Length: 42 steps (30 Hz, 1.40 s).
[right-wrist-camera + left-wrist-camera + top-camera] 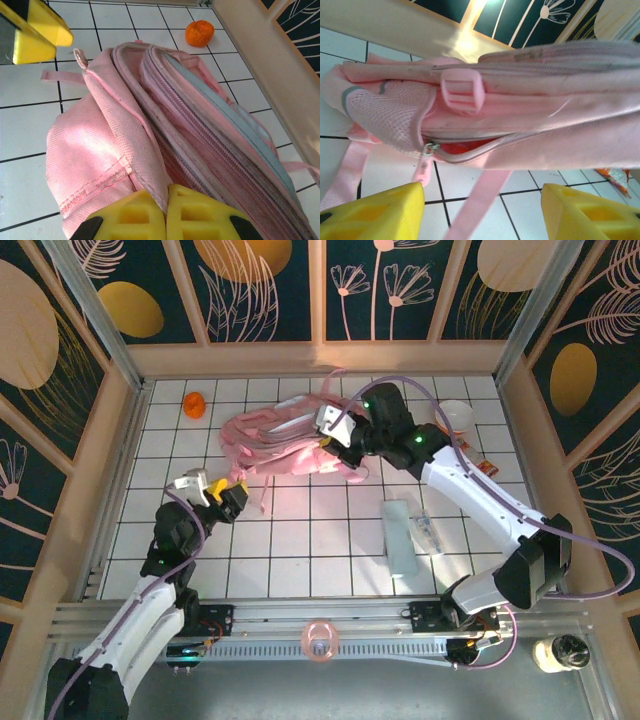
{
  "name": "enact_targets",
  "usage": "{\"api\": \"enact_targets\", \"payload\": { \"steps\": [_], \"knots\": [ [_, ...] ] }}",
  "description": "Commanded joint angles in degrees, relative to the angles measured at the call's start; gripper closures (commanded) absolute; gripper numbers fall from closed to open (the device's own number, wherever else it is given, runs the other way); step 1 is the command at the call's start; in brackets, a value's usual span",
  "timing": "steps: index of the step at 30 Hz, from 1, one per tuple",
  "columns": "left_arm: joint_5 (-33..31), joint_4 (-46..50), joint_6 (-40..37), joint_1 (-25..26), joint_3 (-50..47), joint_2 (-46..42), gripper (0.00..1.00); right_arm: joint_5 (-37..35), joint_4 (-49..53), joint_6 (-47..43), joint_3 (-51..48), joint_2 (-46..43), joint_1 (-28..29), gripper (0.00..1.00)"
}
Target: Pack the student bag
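Top external showed the student bag (285,438) lying slumped on its side on the far middle of the white tiled table (300,550), short of the back wall (320,358). It was pale pink fabric with a mesh side pocket (385,117), a pink plastic buckle (461,91), several rows of zips and grey-blue piping. One zip stood partly undone with something red-orange inside. Straps trailed loose over the tiles.

The right gripper (166,192) had its yellow fingers pressed together on a fold of the bag's fabric. The left gripper (480,200) sat just before the bag, fingers apart, holding nothing.

Bare tiles lay to the near left and in front. An orange (195,403) sat in the far left corner, well apart from the bag, and a pale flat box (402,537) sat to the near right.

Marks on the zip pull (423,167) were too blurred to read.
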<state>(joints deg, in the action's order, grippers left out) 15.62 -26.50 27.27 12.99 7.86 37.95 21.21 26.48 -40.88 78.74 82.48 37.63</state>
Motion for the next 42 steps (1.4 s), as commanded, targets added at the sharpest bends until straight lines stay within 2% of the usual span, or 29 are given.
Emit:
{"api": "enact_targets", "payload": {
  "steps": [1,6,13,20,26,29,34,38,42],
  "knots": [
    [1.4,-9.8,-3.1,-0.4,-2.2,3.1,0.37,4.2,0.1,-1.6,4.6,0.2,-0.9,1.0],
    [1.9,-19.5,-1.5,-0.3,-3.0,12.6,0.37,6.6,1.5,-2.9,6.5,0.5,-2.0,1.0],
    [6.1,-30.0,-3.5,-0.3,-2.2,25.7,0.36,10.8,4.0,-4.4,10.2,1.4,-5.4,1.0],
    [10.1,-33.7,-8.2,-0.3,1.5,35.3,0.35,11.0,5.9,-5.6,12.6,2.2,-5.8,1.0],
    [13.8,-42.1,-8.7,-0.3,3.2,44.1,0.39,11.0,6.2,-5.9,13.1,2.7,-5.9,1.0],
    [15.7,-44.5,-8.8,-0.3,4.7,47.4,0.43,10.9,6.2,-5.9,13.1,2.6,-5.9,1.0],
    [17.1,-48.2,-8.5,-0.2,4.8,49.1,0.6,10.0,5.6,-5.4,13.0,2.6,-5.9,1.0],
    [16.6,-46.6,-9.2,-0.2,4.5,47.2,0.68,9.6,5.1,-4.9,12.4,2.4,-5.9,1.0],
    [16.3,-44.8,-9.5,-0.2,4.5,46.1,0.83,9.4,4.7,-4.5,11.7,2.1,-5.9,1.0]
  ]
}}
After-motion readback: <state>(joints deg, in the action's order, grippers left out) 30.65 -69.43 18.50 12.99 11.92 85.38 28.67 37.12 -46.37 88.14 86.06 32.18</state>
